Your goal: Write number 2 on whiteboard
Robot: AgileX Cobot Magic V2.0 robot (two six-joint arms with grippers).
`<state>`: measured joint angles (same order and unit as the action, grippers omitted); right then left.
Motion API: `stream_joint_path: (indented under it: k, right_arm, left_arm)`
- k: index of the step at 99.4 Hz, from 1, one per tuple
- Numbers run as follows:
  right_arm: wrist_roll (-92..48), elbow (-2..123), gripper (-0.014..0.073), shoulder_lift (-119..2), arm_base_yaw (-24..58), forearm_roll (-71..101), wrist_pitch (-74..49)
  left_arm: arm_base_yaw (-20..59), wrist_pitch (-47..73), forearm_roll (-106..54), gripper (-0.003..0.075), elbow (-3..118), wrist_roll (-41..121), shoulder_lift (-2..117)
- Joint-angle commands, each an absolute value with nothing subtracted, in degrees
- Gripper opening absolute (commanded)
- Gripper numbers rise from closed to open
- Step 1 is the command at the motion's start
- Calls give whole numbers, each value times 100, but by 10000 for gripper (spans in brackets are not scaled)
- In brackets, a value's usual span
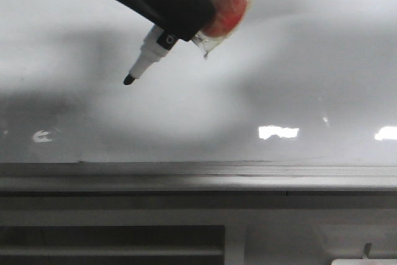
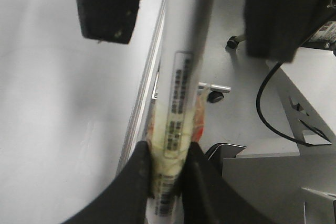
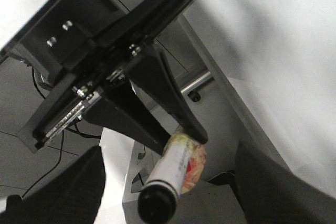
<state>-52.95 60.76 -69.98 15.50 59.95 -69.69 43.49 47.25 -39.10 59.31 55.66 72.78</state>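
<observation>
Left gripper [image 2: 167, 169] pinches the marker [image 1: 147, 56] by its padded barrel, black tip angled down-left in front of the whiteboard [image 1: 298, 60]; contact not discernible (front view shows only a shadow beside the tip). Number 2 not yet on the board: no stroke visible anywhere. Right gripper's fingers [image 3: 275, 190] stand spread and empty; risk, as judged, is the barrel slipping in the soft wrap under pressing force, skewing the curve.

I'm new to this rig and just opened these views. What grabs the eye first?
A white marker pen with a black tip slants down at the top of the front view, held in the left pincer. Behind it spreads the glossy white-grey whiteboard, with no stroke visible. A crumpled red-and-yellow wrapper bulges around the pen at the grip.
</observation>
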Motion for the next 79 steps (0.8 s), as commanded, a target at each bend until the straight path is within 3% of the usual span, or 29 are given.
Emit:
stream_joint_path:
  k: [1, 41, 67, 79]
  right_arm:
    - [-5382, 6270, 467, -6977, 1576, 6336, -7063]
    - [-5417, 6270, 448, -7188, 1625, 6290, -7211]
    - [-5485, 6270, 203, -7327, 1689, 6290, -7238]
    - [-5528, 6270, 24, -7327, 1689, 6290, -7211]
  left_arm:
    - [4390, 4609, -4182, -20, 6211, 5554, 7238]
    - [4390, 4786, -4125, -20, 6482, 5554, 7454]
    - [4390, 4745, -4125, -20, 6482, 5554, 7454]
    - [4390, 4686, -4125, -20, 6482, 5554, 7454]
